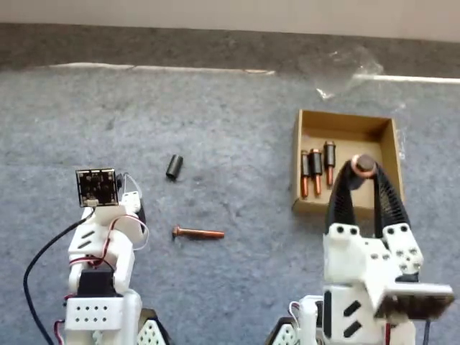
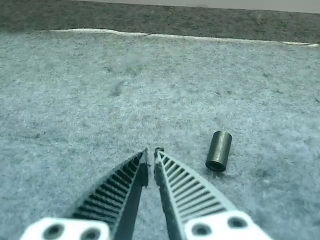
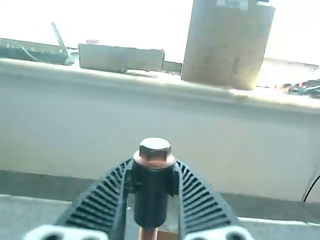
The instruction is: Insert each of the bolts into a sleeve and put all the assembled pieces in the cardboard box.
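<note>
Looking down on a grey carpeted table (image 1: 237, 122), two robot arms stand side by side at its near edge. The right gripper (image 3: 153, 167) is clamped on a bolt-and-sleeve piece (image 1: 364, 166). It holds the piece upright, with the copper bolt head on top and the dark sleeve pinched between the ribbed fingers. The piece hangs over the near wall of the cardboard box (image 1: 343, 121). Inside the box, three assembled pieces (image 1: 317, 169) lie side by side in its left part, each a copper bolt pushed through a dark sleeve. The left gripper (image 2: 151, 153) is closed on nothing, its fingertips almost touching, low over the bare table. A loose dark sleeve (image 1: 175, 167) lies on its side near those fingertips, not touching them. A loose copper bolt (image 1: 198, 233) lies flat on the table between the two arms, nearer the left one and well apart from the sleeve. A crumpled clear plastic bag (image 1: 345, 68) lies beyond the box by the table's far edge
</note>
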### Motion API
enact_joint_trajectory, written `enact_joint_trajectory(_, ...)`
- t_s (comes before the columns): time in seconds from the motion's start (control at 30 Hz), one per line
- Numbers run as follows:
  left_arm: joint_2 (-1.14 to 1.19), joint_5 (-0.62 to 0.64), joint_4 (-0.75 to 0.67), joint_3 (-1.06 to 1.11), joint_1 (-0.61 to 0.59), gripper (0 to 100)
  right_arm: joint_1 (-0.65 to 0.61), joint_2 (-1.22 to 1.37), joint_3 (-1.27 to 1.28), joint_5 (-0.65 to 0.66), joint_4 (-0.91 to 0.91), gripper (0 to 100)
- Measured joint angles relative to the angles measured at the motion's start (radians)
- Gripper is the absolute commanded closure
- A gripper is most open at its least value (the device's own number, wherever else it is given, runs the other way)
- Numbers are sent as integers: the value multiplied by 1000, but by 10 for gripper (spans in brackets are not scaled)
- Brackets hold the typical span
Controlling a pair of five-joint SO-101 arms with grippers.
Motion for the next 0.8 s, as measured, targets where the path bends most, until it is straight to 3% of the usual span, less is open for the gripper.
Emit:
enact_joint_trajectory(0.43, 0, 0, -117, 40, 0, 955, 129, 706, -18, 5, -69, 994)
enact_joint_trajectory(0.6, 0, 0, -120, 40, 0, 955, 140, 976, -94, 127, -77, 994)
enact_joint_trajectory(0.8, 0, 0, -120, 40, 0, 955, 147, 1313, -230, 149, -78, 994)
